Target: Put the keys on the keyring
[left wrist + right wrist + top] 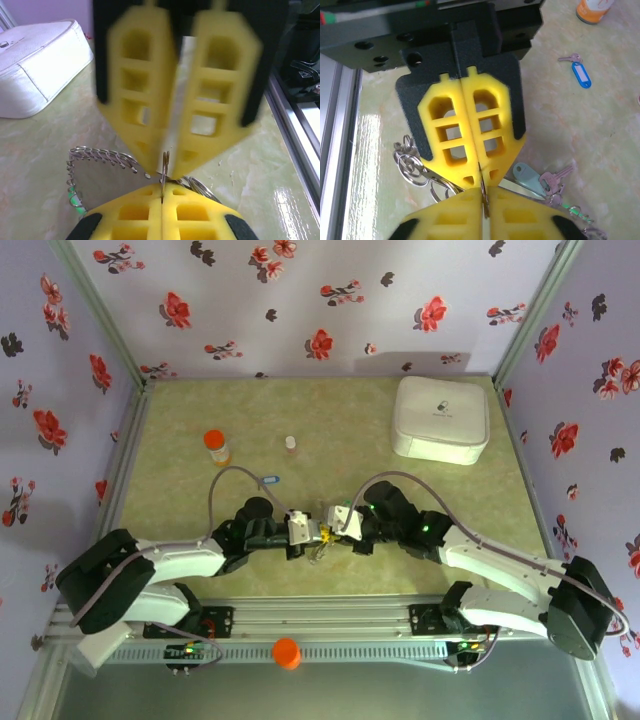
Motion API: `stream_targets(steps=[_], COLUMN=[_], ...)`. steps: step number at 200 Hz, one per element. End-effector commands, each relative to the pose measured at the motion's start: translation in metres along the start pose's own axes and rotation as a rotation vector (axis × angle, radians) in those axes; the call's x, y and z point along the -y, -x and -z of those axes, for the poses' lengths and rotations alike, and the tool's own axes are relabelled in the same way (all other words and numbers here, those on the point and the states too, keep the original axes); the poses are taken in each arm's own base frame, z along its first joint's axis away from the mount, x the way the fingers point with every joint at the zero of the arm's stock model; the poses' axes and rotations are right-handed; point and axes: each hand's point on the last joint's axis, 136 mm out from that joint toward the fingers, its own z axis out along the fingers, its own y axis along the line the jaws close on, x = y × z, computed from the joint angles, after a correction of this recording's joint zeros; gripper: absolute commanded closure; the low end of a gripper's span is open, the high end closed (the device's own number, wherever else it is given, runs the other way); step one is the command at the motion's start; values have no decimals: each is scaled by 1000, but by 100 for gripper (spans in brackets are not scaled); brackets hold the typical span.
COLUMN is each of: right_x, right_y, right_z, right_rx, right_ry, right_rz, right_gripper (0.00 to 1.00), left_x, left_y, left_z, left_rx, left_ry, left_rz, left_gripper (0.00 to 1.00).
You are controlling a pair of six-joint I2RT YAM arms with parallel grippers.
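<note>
Both grippers meet tip to tip well above the table. The left gripper [162,195] has its yellow pads pressed together, clamped on a thin metal piece [164,165] standing edge-on in the seam. Whether this is a key or a small ring cannot be told. The right gripper [483,202] faces it with fingers slightly open around the same piece, its tips touching those of the left. The keyring [100,154], a thin coiled-looking wire loop, hangs from the fingertips. A pale green-headed key [530,179] hangs on the side away from the rail, close under the fingers. A cluster of small rings [412,162] sits just beside the fingertips on the rail side. The blue-headed key [580,74] lies alone, well apart from both sets of fingers, near the orange bottle [216,446]. The white box [35,65] stands well beyond the fingers.
</note>
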Motion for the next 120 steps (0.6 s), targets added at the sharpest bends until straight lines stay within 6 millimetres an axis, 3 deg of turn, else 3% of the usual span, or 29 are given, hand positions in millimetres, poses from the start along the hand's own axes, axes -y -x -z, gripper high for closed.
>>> stream_targets(steps=[1, 25, 48, 92, 120], right_x=[4, 26, 50, 78, 83], right_y=[14, 24, 18, -1, -4], right_z=[15, 43, 66, 84, 84], right_rx=[79, 223, 323, 310, 285], right_ry=[-59, -238, -424, -599, -622], right_rz=[-27, -127, -292, -520, -546], right_gripper=[72, 56, 48, 47, 46], left_x=[-10, -20, -31, -46, -54], left_y=[18, 20, 21, 27, 34], left_z=[8, 14, 19, 26, 29], left_rx=[67, 65, 53, 42, 25], left_ry=[75, 147, 232, 331, 405], left_rz=[-28, -32, -69, -128, -184], left_gripper=[100, 100, 100, 100, 100])
